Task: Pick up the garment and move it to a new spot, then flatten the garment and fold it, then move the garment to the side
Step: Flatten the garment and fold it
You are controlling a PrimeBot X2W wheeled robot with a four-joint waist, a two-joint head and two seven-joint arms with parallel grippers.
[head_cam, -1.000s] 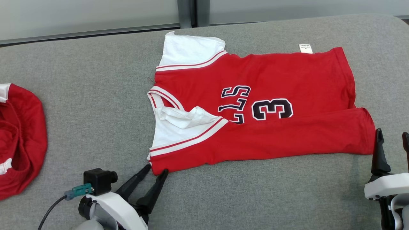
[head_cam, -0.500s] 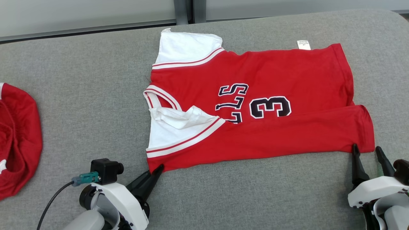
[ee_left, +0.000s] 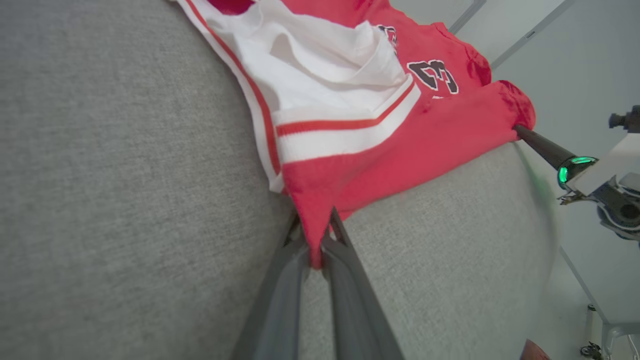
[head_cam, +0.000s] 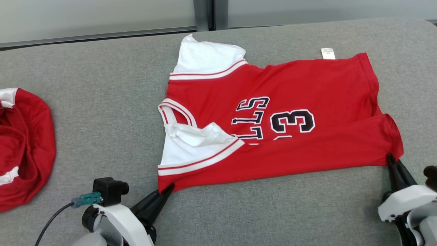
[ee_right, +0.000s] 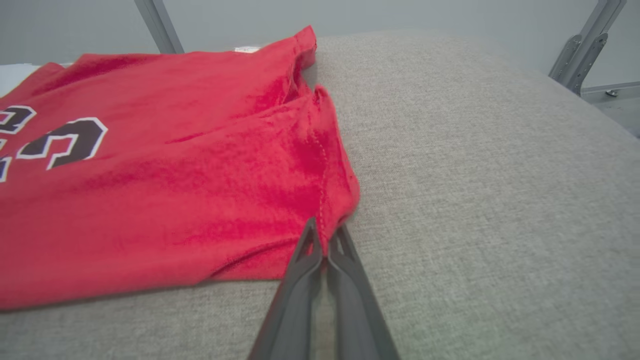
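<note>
Stretching under the garment [head_cam: 273, 85], grey fabric surface [head_cam: 102, 102] meets pale wall [head_cam: 95, 15].

Our left gripper [head_cam: 169, 187] and right gripper [head_cam: 390, 158] stood open beside the jersey [head_cam: 307, 85]; now both pinch its near corners.

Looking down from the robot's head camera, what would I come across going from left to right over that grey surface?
Bunched red garment → left gripper, jaws shut → red numbered jersey, pinched at both near corners → right gripper, jaws shut.
</note>
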